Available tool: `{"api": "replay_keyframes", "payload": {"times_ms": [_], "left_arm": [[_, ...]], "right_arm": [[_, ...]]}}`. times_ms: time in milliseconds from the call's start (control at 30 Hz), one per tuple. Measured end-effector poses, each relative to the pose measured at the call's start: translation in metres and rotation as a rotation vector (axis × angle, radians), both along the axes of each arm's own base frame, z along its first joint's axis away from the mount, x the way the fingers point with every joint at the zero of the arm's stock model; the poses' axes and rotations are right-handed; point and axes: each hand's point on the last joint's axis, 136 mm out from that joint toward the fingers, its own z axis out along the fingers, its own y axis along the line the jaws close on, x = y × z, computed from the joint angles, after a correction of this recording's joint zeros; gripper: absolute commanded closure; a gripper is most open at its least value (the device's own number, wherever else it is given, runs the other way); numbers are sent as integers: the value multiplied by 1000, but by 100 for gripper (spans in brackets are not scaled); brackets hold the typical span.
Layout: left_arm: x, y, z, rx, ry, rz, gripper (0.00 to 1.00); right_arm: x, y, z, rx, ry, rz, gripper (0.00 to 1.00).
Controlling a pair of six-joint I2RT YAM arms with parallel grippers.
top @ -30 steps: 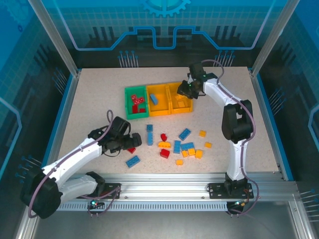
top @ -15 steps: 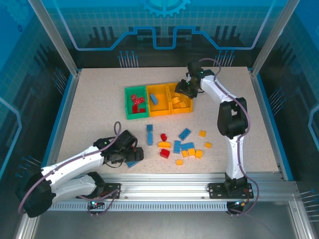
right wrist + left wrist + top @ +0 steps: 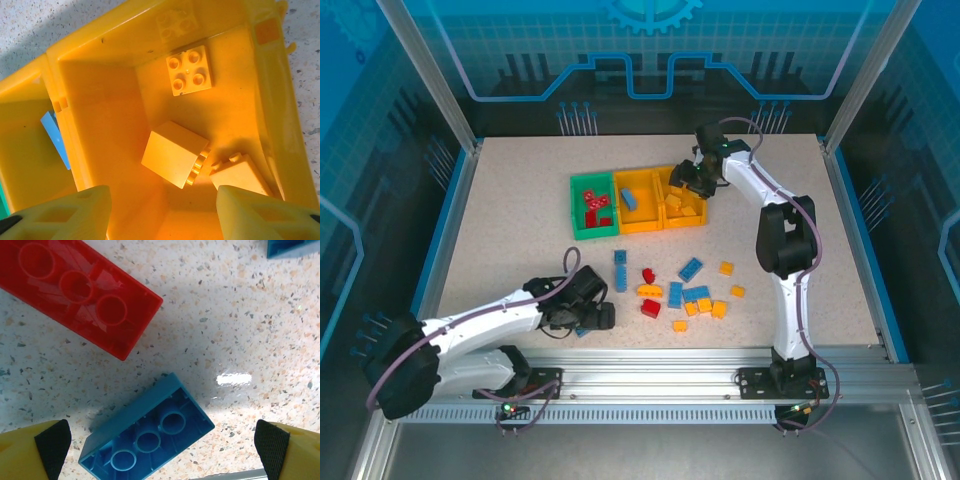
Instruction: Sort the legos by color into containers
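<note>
The legos are found in two places. From above, red bricks (image 3: 595, 208) lie in the green bin (image 3: 576, 210) and a lone blue brick (image 3: 628, 198) lies in the middle yellow bin (image 3: 640, 216). The loose legos (image 3: 692, 294), blue, red and yellow-orange, are scattered on the speckled table (image 3: 510, 220) in front of the containers. Their number cannot be counted, since several touch or overlap.

The right yellow bin (image 3: 100, 125) is seen from the right wrist camera with three yellow bricks inside. A square four-stud brick (image 3: 189, 70) lies flat near the far wall and a tipped brick (image 3: 172, 152) lies on its side. A third brick (image 3: 240, 175) is partly covered by one finger. Next door, the lone blue brick is half hidden behind the shared wall. The right gripper (image 3: 162, 212) is held above this bin with its fingers parted and nothing between them. The fingers themselves are cut off at the lower edge.

In the left wrist view an overturned blue brick (image 3: 150, 437) lies between the widely spread fingers of the left gripper (image 3: 160, 447) and is touched by neither pad. Its near end is cut off by the frame. An overturned red brick (image 3: 75, 287) lies just beyond it, apart from it and clipped at the upper left. A blue corner (image 3: 292, 246) at the top right is too little shown to identify. From above, both of these bricks are largely covered by the left gripper.
</note>
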Motion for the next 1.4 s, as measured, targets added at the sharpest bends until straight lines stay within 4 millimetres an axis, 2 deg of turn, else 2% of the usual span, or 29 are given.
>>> {"api": "replay_keyframes", "payload": {"times_ms": [333,500,700,833,1000,1133,1267,1400], "left_arm": [[-8,1,-17,98,55,-120,3],[-3,-9,-19,134,56,-189,17],[-3,-11,-22,150,59,-219,41],[-2,-12,-22,146,54,-228,48],[0,-16,-21,128,45,-221,65],[3,-21,-20,110,36,-203,70],[8,-26,-17,95,23,-194,71],[24,-45,3,42,-27,-173,71]], "right_arm": [[-1,0,-1,2,4,1,41],[-5,-1,-2,-1,10,3,41],[-9,-6,-1,-2,16,-3,41],[-7,-13,1,1,14,-16,41],[-9,-18,2,1,14,-24,41],[-12,-19,3,-1,16,-22,41],[-16,-20,6,-2,9,-17,41],[-24,-23,17,-4,-15,-1,41]]}}
